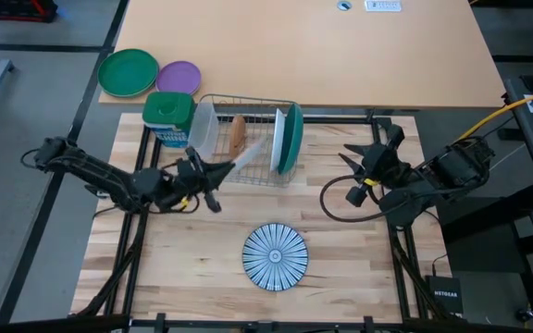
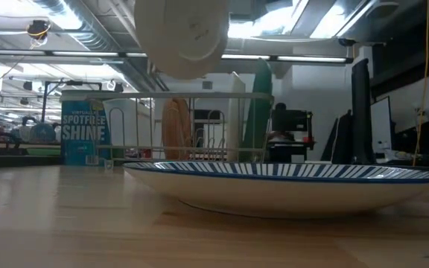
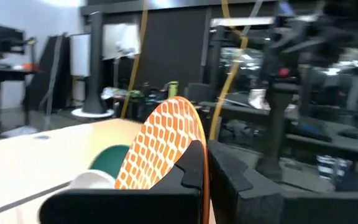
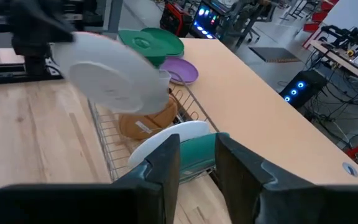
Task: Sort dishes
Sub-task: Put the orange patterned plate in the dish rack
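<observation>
Left end effector (image 1: 213,176) is clamped on the orange patterned plate (image 1: 248,159), carried over the rack (image 1: 248,139). Next: slot it left of the white plate (image 1: 279,139). Right end effector (image 1: 348,162) waits half-open, empty, right of the rack.

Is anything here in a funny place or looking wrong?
One plate, the blue striped plate, lies flat on the wooden table, away from the wire rack where the white plate and teal plate stand upright. The left claw holds an orange patterned plate tilted over the rack.
</observation>
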